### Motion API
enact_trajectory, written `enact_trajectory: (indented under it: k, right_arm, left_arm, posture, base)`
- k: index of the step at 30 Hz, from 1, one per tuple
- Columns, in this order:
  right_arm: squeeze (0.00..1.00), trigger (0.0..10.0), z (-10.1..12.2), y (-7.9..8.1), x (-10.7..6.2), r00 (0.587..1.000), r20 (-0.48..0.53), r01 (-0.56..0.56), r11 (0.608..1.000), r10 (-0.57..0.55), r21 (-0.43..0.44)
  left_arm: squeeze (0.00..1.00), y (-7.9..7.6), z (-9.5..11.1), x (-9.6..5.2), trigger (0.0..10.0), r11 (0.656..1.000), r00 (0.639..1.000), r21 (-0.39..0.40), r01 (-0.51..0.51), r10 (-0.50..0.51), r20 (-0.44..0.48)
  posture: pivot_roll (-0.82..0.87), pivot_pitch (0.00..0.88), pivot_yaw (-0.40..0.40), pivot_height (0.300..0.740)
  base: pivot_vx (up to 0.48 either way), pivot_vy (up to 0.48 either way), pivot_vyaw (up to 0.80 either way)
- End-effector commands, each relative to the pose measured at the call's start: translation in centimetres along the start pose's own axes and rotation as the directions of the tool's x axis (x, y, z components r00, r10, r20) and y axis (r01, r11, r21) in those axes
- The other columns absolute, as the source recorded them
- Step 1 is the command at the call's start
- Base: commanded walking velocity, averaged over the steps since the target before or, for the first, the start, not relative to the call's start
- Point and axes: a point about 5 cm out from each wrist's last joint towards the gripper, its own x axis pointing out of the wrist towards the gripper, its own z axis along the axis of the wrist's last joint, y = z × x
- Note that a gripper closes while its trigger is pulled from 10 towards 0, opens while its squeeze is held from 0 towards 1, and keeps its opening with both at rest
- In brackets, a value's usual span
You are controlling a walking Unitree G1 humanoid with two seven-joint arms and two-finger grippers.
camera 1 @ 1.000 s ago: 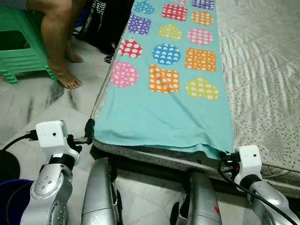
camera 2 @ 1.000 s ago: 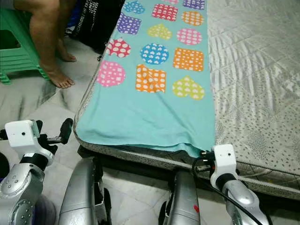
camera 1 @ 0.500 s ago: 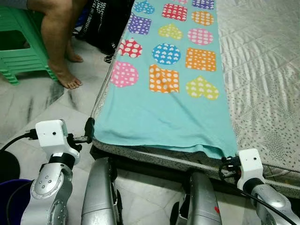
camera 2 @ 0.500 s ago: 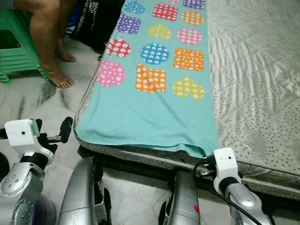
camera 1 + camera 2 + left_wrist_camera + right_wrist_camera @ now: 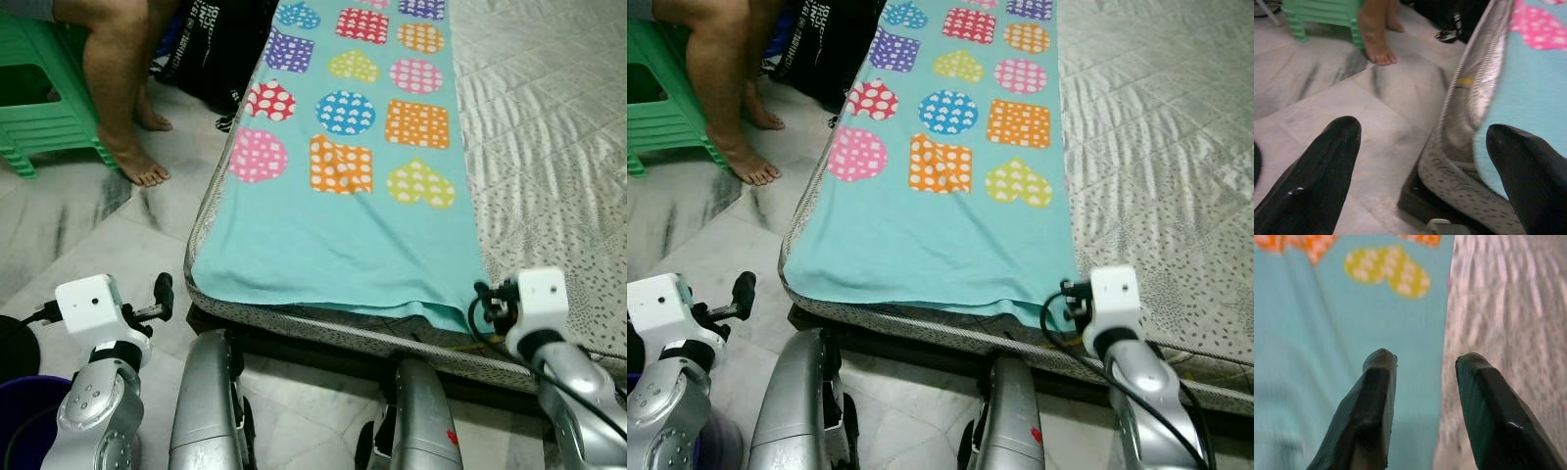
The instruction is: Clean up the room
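A teal blanket (image 5: 338, 240) printed with colourful spotted hearts, circles and squares lies flat along the left side of the mattress (image 5: 549, 186). My left gripper (image 5: 163, 294) hangs open over the floor, just left of the bed's near corner and apart from the blanket. In the left wrist view its fingers (image 5: 1327, 161) stand wide, with the mattress edge (image 5: 1469, 98) between them. My right gripper (image 5: 482, 296) is open above the blanket's near right corner. The right wrist view has its fingers (image 5: 1376, 396) straddling the blanket's right edge (image 5: 1447, 313), with nothing held.
A person's bare legs (image 5: 118, 88) rest beside a green plastic stool (image 5: 39, 108) on the marble floor to the left. A black bag (image 5: 220, 49) leans against the bed side. A purple bin (image 5: 24, 421) stands at my lower left.
My left gripper has drawn back from the blanket's near left corner, toward me and leftward. My right gripper dipped below the bed edge, then rose over the near right corner.
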Motion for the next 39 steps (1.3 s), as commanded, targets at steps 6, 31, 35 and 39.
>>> enact_trajectory:
  k: [6, 31, 35, 39]
  right_arm:
    - [0.89, 10.0, 0.9, 0.2, 1.0, 0.999, 0.027, 0.044, 0.998, -0.045, 0.048]
    - [0.00, 10.0, 2.5, 6.5, -1.1, 0.967, 0.085, -0.249, 0.963, 0.240, 0.107]
    - [0.00, 10.0, 2.6, 6.7, -1.5, 0.965, 0.078, -0.258, 0.960, 0.251, 0.109]
    - [0.00, 10.0, 2.6, 6.4, -1.7, 0.967, 0.071, -0.250, 0.963, 0.244, 0.103]
  left_arm:
    - [0.00, 1.6, -2.3, 0.4, 10.0, 1.000, 0.989, -0.006, -0.027, 0.026, -0.148]
    - [0.00, -1.5, -3.1, 4.6, 10.0, 0.982, 0.975, -0.144, 0.118, -0.142, -0.171]
    - [0.00, -1.8, -3.5, 5.3, 10.0, 0.978, 0.970, -0.153, 0.141, -0.168, -0.178]
    - [0.00, -2.0, -3.8, 6.1, 10.0, 0.974, 0.965, -0.165, 0.154, -0.184, -0.186]
  posture:
    - [0.07, 0.190, -0.080, 0.545]
    - [-0.03, 0.247, -0.104, 0.545]
    - [-0.03, 0.251, -0.104, 0.545]
    - [-0.05, 0.255, -0.108, 0.545]
  base:
    - [0.000, 0.000, 0.00]
    - [0.000, 0.000, 0.00]
    - [0.000, 0.000, 0.00]
    - [0.000, 0.000, 0.00]
